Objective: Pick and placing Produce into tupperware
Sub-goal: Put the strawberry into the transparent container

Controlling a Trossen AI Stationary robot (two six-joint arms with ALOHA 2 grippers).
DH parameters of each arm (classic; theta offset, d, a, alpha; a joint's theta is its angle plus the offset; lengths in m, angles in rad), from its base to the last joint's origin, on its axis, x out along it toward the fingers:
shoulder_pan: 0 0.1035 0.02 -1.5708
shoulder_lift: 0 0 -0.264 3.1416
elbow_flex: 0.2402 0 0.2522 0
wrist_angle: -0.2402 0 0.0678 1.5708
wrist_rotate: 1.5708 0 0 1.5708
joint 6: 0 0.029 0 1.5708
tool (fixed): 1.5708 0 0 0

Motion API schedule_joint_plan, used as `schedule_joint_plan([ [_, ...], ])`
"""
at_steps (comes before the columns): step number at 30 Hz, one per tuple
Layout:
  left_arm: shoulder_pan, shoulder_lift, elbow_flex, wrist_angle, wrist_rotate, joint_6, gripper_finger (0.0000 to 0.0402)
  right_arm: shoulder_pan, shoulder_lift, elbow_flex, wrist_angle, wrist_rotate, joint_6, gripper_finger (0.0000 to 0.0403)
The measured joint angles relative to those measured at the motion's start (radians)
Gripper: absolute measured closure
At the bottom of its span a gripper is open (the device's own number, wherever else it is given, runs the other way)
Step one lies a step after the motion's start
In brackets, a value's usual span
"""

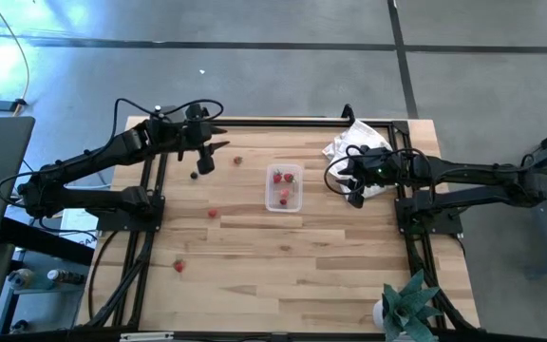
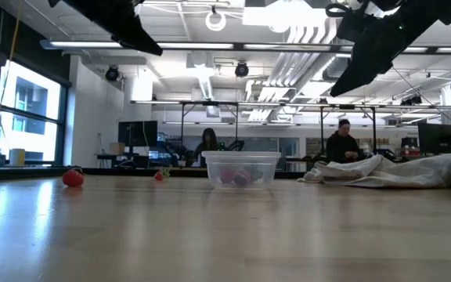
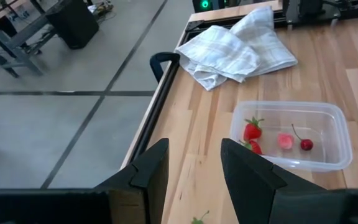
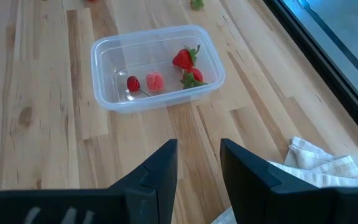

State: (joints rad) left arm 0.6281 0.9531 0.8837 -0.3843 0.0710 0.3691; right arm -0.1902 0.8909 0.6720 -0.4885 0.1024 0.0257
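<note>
A pale wooden table [image 1: 283, 275] stands on a grey floor, with an open workshop behind it where two people sit at benches. The tupperware [image 1: 284, 187] sits near the table's centre, upright and lidless, already holding two strawberries, a pink piece and a dark cherry. Loose produce still lies on the wood: one piece [image 1: 238, 161] at about ten o'clock from the tub, a dark one [image 1: 194, 175] at nine, a red one [image 1: 213, 214] at eight, and another [image 1: 179, 267] farther out at seven. The left gripper [image 1: 204, 160] hovers high near the table's far edge, fingers apart and empty. The right gripper [image 1: 354, 195] hangs at three o'clock by the white cloth [image 1: 357, 142], also apart and empty. The task looks to be between picks; the next move probably calls for the left arm to descend on the nearest loose piece and pinch gently.
</note>
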Motion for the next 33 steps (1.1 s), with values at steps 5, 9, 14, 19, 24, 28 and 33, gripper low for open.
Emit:
schedule_joint_plan([
  [5,0.000,0.000,0.000,0.001,-0.020,-0.029,0.0266,0.000,0.000,0.000,0.000,0.000,0.000,0.0291],
  [9,0.000,-0.002,0.000,0.001,-0.025,-0.140,0.0266,0.000,0.000,0.000,0.000,0.000,0.000,0.0291],
  [14,0.047,-0.067,0.075,0.075,0.018,-0.127,0.0266,0.000,0.000,0.000,0.000,0.000,0.000,0.0291],
  [19,0.129,-0.084,0.292,-0.101,-0.093,0.044,0.0266,0.000,0.000,0.000,0.000,0.000,0.000,0.0291],
  [24,0.203,0.021,0.459,-0.375,-0.092,0.184,0.0266,0.000,0.000,0.000,0.000,0.000,0.000,0.0291],
  [28,0.310,0.205,0.502,-0.649,0.072,0.272,0.0266,0.000,0.000,0.000,0.000,0.000,0.000,0.0291],
  [33,0.321,0.477,0.500,-0.769,0.143,0.256,0.0266,0.000,0.000,0.000,0.000,0.000,0.000,0.0291],
])
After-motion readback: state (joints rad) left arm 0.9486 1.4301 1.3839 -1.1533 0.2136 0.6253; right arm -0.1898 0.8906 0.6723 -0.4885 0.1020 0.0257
